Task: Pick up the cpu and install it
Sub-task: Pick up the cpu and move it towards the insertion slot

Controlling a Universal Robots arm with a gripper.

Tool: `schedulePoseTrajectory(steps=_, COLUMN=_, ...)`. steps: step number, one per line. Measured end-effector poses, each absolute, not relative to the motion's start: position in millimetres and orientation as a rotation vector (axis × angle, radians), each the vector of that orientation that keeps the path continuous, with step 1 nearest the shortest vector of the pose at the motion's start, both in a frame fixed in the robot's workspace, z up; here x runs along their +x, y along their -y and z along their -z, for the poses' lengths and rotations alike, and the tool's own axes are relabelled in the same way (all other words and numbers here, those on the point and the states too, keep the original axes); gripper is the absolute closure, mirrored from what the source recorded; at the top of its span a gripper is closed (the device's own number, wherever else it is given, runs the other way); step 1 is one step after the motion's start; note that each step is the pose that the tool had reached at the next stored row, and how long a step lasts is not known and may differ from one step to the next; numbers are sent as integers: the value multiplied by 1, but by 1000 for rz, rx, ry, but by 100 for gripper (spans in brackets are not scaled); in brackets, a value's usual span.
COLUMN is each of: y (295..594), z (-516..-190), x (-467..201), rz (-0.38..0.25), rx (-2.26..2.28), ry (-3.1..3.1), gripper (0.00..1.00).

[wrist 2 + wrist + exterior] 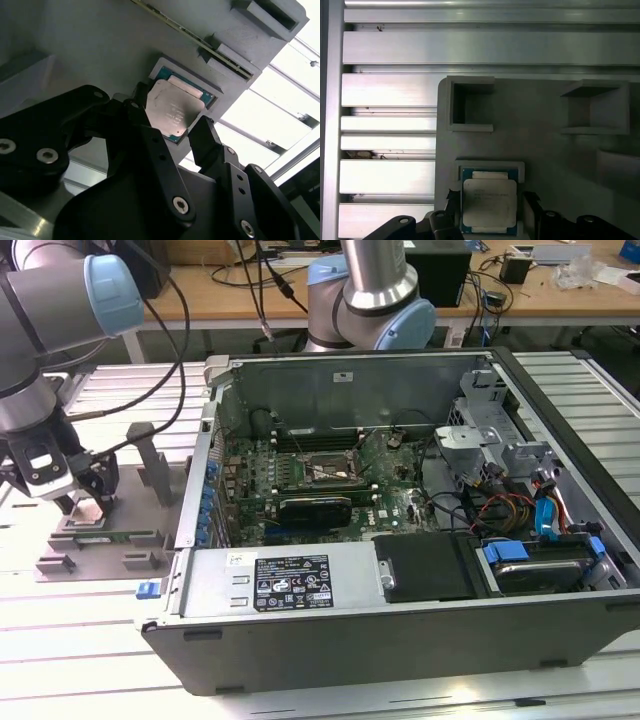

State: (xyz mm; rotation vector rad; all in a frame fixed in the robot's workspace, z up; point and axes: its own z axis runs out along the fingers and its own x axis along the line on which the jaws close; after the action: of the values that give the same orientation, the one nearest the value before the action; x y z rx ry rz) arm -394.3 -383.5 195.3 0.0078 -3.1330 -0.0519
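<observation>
At the exterior view's left edge of the slatted table point(90, 640), the robot arm's gripper point(86, 498) hangs low over a grey fixture point(105, 538). Its fingers point(150, 145) are spread, flanking two opposite sides of the cpu point(172, 107). The chip lies flat in a square pocket near one edge of the fixture, directly beneath the fingertips and apparently untouched. To the right stands the open computer case point(400, 590), with its socket point(325, 468) mid-motherboard.

Wooden desk point(560, 302) behind (cluttered), ribbed aluminium table point(80, 640) in front
</observation>
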Motion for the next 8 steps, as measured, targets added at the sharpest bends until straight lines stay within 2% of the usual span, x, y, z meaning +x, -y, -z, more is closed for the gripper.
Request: schedulePoseTrajectory(steps=8, y=381, z=-189, x=-395, rz=49, rx=8, ry=3133, gripper=40)
